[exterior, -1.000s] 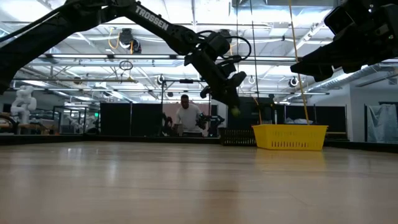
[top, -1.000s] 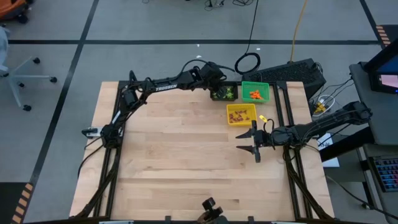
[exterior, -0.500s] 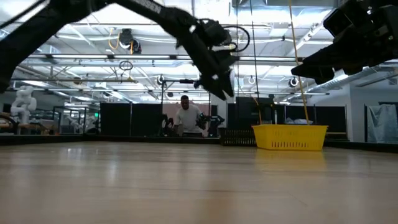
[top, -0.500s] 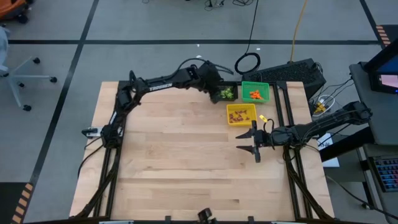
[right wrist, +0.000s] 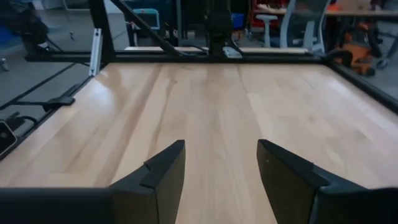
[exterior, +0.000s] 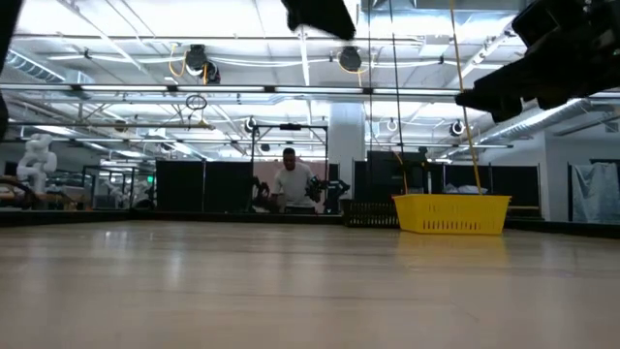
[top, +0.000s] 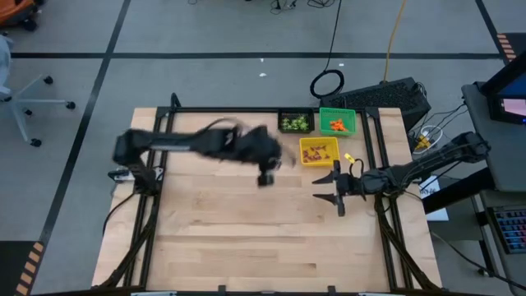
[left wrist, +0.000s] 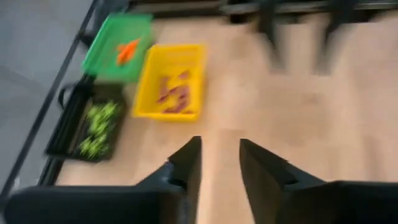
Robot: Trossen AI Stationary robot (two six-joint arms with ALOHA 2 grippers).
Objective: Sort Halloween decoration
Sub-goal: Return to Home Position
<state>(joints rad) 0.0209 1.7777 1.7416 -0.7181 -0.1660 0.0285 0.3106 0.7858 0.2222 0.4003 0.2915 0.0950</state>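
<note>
High view: left tool (top: 265,178) released, empty, mid-table, apparently on homing step; right tool (top: 322,187) spread, near right edge; next, retract fully.

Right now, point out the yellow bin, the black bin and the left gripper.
yellow bin (exterior: 451,215): low view, front wall.
black bin (top: 280,123): high view, left rim.
left gripper (left wrist: 219,142): left wrist view, midway between fingertips.
</note>
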